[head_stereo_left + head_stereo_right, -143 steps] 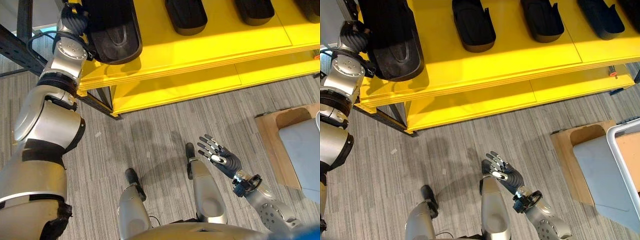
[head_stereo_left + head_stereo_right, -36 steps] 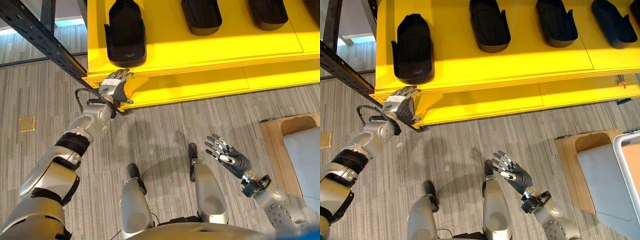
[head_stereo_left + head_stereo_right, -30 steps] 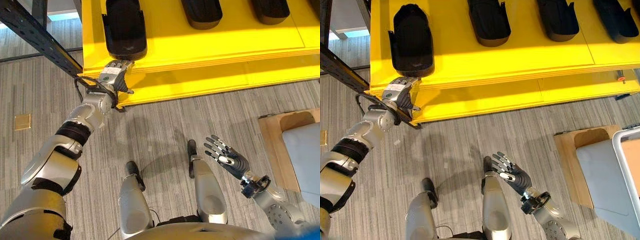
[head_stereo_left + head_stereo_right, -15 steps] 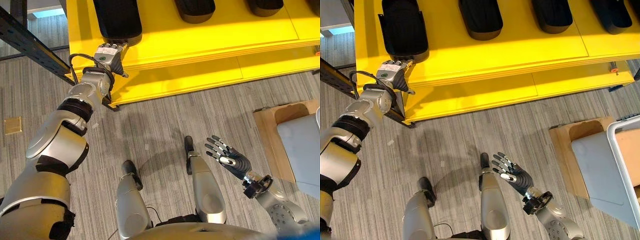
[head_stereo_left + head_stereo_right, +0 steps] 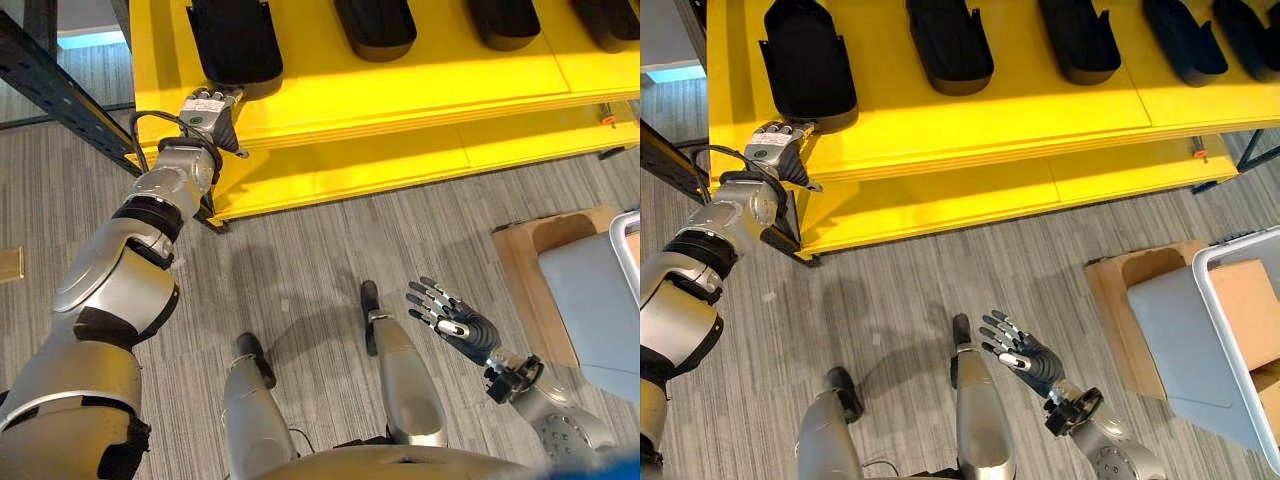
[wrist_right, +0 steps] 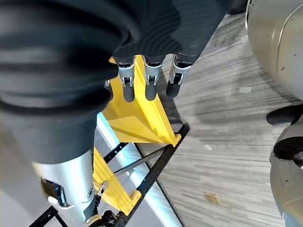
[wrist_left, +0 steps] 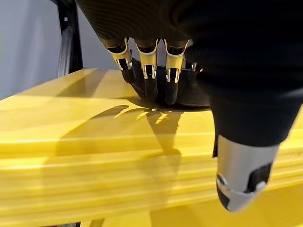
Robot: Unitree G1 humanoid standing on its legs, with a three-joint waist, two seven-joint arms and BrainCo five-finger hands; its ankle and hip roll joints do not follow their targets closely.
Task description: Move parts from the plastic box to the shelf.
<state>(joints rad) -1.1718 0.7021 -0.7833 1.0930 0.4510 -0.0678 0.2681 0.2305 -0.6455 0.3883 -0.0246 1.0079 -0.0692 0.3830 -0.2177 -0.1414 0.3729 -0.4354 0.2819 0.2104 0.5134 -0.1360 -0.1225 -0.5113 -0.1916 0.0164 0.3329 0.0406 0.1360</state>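
Observation:
Several black moulded parts lie in a row on the yellow shelf [image 5: 420, 85]. The leftmost part [image 5: 235, 38] sits near the shelf's left corner. My left hand [image 5: 207, 108] is open at the shelf's front edge, its straight fingers [image 7: 150, 80] reaching to the near end of that part [image 7: 189, 97]. Low over the floor at the lower right, my right hand [image 5: 1025, 362] is open, fingers spread and holding nothing. The plastic box [image 5: 1232, 252] with its pale rim stands at the right edge.
A lower yellow shelf board [image 5: 400, 165] runs under the top one. A black metal frame post [image 5: 60, 85] stands left of the shelf. A cardboard box stands beside the plastic box on the grey striped floor [image 5: 300, 260].
The left hand let go of the leftmost part on the shelf, drew back to the shelf's corner, then reached to the part's near end. The view shifted, bringing more of the plastic box in.

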